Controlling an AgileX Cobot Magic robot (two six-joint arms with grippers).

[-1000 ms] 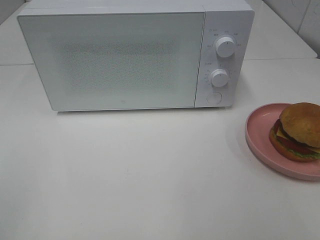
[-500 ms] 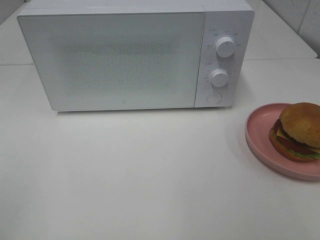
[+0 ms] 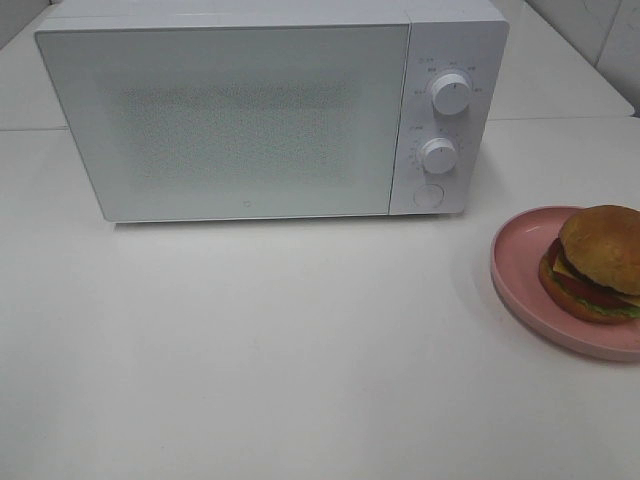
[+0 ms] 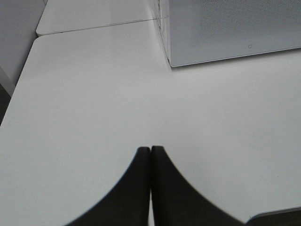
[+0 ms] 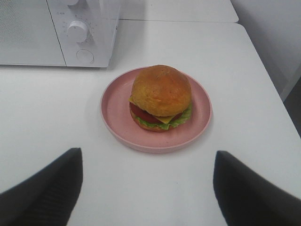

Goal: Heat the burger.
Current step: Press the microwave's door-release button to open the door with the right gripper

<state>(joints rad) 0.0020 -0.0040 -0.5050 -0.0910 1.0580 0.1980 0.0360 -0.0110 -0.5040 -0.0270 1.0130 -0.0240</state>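
We see the burger (image 3: 598, 262) on a pink plate (image 3: 515, 262) just in front of the microwave's (image 3: 240, 120) knob side, our right gripper (image 5: 146, 157) facing it with jaws spread wide and empty, and our left gripper (image 4: 150, 150) pinched closed on nothing near the microwave's other front corner.

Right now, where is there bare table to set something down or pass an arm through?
The widest bare stretch of table lies in front of the microwave, left of the pink plate. A narrower gap runs between the microwave and the plate. It is crowded only at right, where the burger sits on the plate.
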